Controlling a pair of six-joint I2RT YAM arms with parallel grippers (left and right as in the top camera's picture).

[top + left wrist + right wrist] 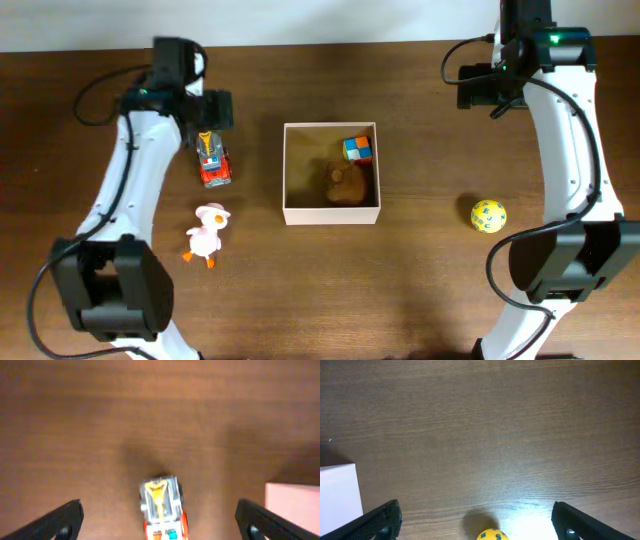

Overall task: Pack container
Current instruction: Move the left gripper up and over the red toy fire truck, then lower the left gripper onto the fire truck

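So the container [331, 214], a square shallow open-top box with thin white walls and tan cardboard inside, sits pretty much in the middle of the dark brown wooden table [420, 290]. Two things are in it already. A small multicoloured cube [358, 149] with blue and orange faces is tucked in the far right corner. A brown lumpy toy [345, 184] lies just in front of it, and I can't tell exactly what that one is.

Left of the box there's a little red and white toy fire truck [213, 160]. A white plush duck with an orange beak and feet [207, 235] lies a bit nearer the camera side. Off to the right, well apart from the box, is a yellow ball with green spots [488, 215].

The left gripper [159, 521] hangs right over the truck with its fingers [60, 522] spread wide, one on each side and not touching it, so it's gripping nothing. In its own view a corner of the box shows at the right edge.

The right gripper [477, 521] is spread wide too, holding nothing. The ball peeks in at the bottom of its view, between the fingers.
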